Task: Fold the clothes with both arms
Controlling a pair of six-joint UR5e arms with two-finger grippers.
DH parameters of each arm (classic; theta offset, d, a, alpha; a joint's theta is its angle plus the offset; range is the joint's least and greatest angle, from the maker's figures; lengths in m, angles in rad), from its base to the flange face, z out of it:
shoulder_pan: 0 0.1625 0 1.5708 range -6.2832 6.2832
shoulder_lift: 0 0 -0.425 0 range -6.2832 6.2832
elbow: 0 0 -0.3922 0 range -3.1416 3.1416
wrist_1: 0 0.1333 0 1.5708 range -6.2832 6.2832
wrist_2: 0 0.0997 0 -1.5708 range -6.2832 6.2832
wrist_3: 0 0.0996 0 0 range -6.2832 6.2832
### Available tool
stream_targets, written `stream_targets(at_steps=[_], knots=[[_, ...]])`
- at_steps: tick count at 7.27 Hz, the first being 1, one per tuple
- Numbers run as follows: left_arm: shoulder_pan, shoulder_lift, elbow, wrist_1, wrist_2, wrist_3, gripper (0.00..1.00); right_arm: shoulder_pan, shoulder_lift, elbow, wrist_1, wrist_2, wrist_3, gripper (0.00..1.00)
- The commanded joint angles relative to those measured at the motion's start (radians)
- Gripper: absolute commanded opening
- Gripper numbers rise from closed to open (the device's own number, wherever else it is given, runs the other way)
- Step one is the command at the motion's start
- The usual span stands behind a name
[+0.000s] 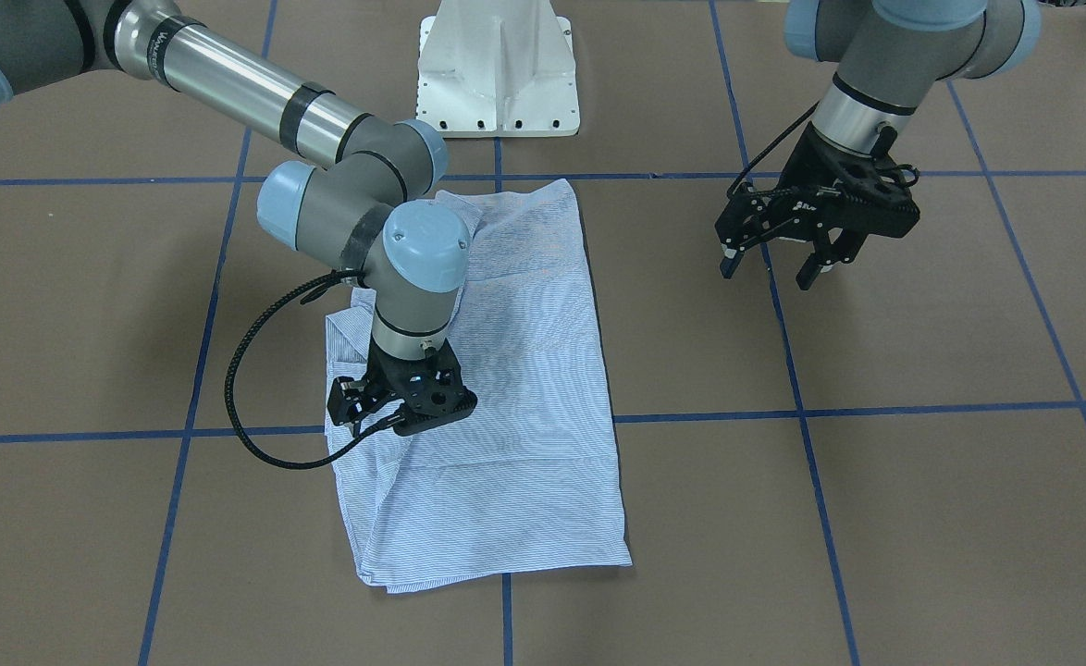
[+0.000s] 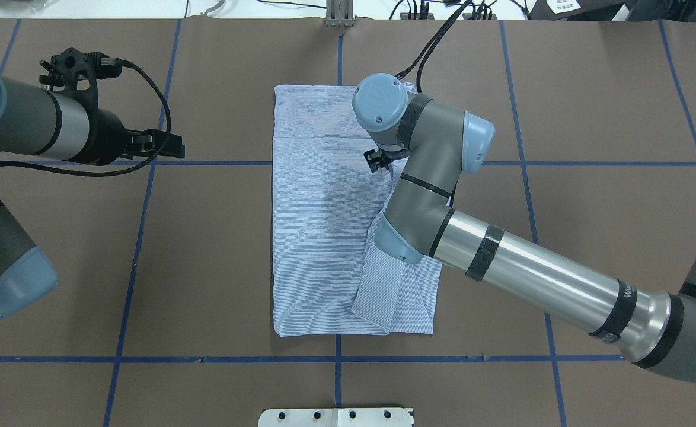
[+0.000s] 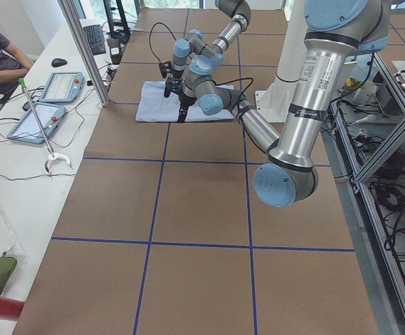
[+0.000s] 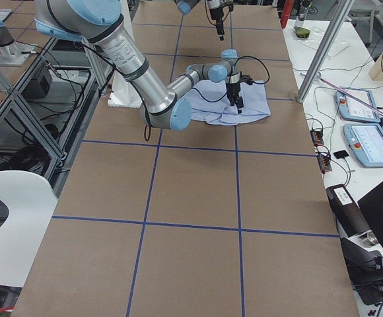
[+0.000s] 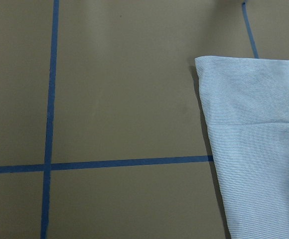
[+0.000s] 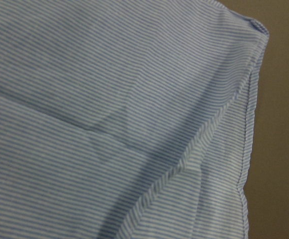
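1 shirt (image 1: 524, 444) | right arm (image 1: 413, 296) down on it | left arm (image 1: 862, 102) aside, fingers (image 1: 811, 271) apart

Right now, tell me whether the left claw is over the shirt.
No, the left claw hangs open above the bare brown table, well to the side of the striped shirt.

One shirt (image 2: 318, 225) at centre, an arm to either side.
The shirt lies flat on the table (image 2: 591, 225), long axis running near to far, beyond the pedestal base (image 2: 336, 417) at the near edge. The right arm (image 2: 532, 279) comes in from the right and crosses over the shirt's right edge. The right gripper (image 1: 395, 412) sits over the shirt's far right part; contact can't be told. The left gripper (image 1: 768, 271) hangs left of the shirt, well apart from it, level with its far half, above a tape line (image 2: 217, 162).
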Motion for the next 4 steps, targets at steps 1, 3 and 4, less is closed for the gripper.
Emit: stream_targets(at_steps=[1, 3, 4], knots=[[0.001, -0.008, 0.003, 0.0, 0.0, -0.008, 1.0, 0.004, -0.009, -0.001, -0.014, -0.001, -0.009, 1.0], [0.001, -0.02, 0.012, 0.0, 0.0, -0.013, 1.0, 0.037, -0.009, 0.005, -0.039, 0.006, -0.024, 1.0], [0.001, -0.02, 0.012, 0.0, 0.0, -0.028, 1.0, 0.055, -0.011, 0.019, -0.077, 0.011, -0.054, 1.0]])
